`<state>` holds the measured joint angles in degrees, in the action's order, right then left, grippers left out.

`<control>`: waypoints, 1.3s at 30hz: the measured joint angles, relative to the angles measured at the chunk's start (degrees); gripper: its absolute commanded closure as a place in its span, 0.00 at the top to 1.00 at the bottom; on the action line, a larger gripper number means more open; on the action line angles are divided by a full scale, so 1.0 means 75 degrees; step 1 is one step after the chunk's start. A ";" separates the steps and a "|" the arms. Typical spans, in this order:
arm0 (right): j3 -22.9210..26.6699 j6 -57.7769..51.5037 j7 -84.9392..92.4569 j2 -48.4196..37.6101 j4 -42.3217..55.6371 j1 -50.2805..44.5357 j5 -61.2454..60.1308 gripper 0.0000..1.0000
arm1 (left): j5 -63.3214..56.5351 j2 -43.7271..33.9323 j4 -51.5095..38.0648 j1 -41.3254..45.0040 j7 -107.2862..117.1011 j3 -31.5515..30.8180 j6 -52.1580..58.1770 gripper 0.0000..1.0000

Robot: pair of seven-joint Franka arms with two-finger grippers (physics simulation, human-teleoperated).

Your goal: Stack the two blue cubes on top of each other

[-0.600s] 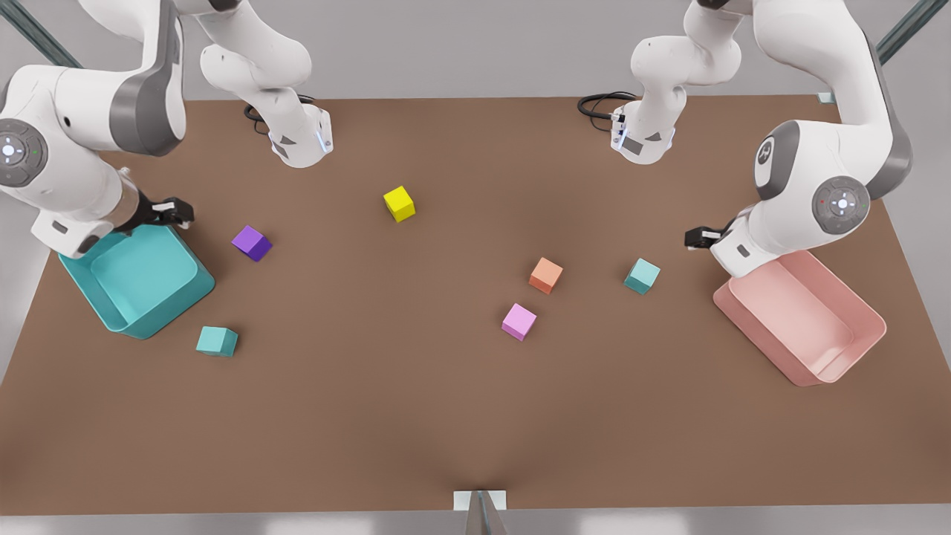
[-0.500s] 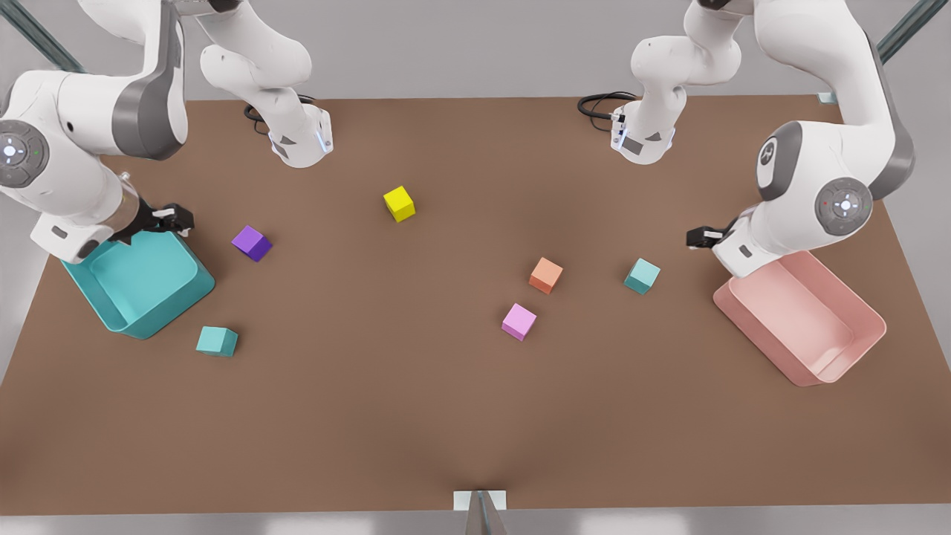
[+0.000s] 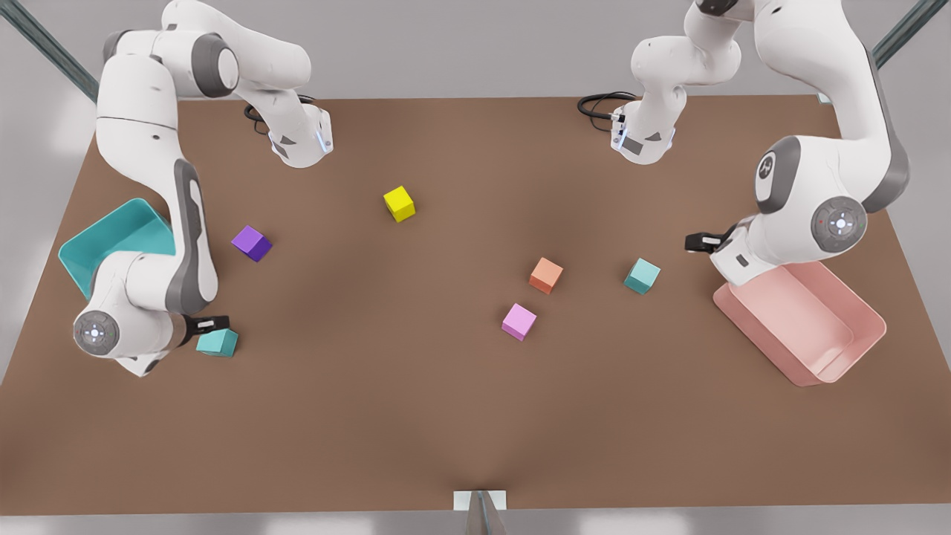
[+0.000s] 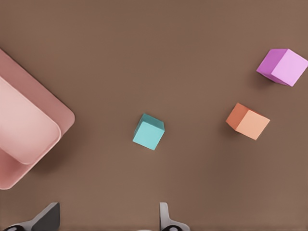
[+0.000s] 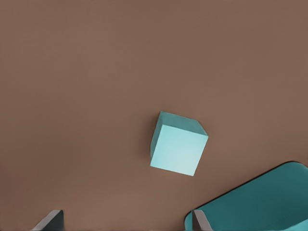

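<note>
Brown table [image 3: 416,416] bearing two bins and six small cubes, none stacked. Right arm, at the front view's left, bent low over the near corner of the teal bin [image 3: 104,238]; left arm, at the front view's right, over the inner end of the pink bin [image 3: 817,334].

Pink bin, open side up, at the front view's right edge, its rounded corner also seen in the left wrist view [image 4: 29,130]. Teal bin at the front view's left, partly covered by the right arm; its rim appears in the right wrist view [image 5: 260,197].

Right gripper [image 3: 212,324] above and just beside the first blue cube [image 3: 218,342], which lies on the table near the teal bin. In the right wrist view this cube [image 5: 178,144] rests flat ahead of the fingertips, which stand wide apart with nothing between them.

Left gripper [image 3: 698,241] near the second blue cube [image 3: 642,276], though apart from it. In the left wrist view that cube [image 4: 148,131] sits ahead of the fingers, likewise spread and empty; its height above the table is hard to judge.

Orange cube [image 3: 546,275] and pink cube [image 3: 518,321] lie near the second blue cube; yellow cube [image 3: 399,203] mid-table; purple cube [image 3: 251,242] beside the teal bin
</note>
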<state>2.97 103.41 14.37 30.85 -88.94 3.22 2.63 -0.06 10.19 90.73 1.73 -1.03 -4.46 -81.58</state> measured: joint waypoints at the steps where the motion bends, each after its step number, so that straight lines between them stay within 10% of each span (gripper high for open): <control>1: 0.0000 0.0337 0.0009 -0.0018 -0.0308 0.0094 -0.0071 1.00 | 0.0000 0.0004 0.0000 0.0000 -0.0005 0.0000 0.0014 1.00; 12: 0.0013 0.2875 -0.0180 0.0182 -0.1480 0.0531 -0.0537 1.00 | 0.0009 0.0131 -0.0011 -0.0051 -0.0038 0.0000 0.0271 1.00; 34: 0.0003 0.3544 -0.0832 0.1024 -0.1502 0.0746 -0.0798 1.00 | 0.0078 0.0136 -0.0245 -0.0054 -0.0068 -0.0001 0.0344 1.00; 39: -0.0001 0.3637 -0.0856 0.1089 -0.1441 0.0726 -0.0851 0.54 | 0.0072 0.0138 -0.0243 -0.0053 -0.0071 -0.0002 0.0341 1.00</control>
<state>2.96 130.69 7.94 39.02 -99.75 8.66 -3.75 0.48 11.22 88.90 1.33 -1.56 -4.48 -79.02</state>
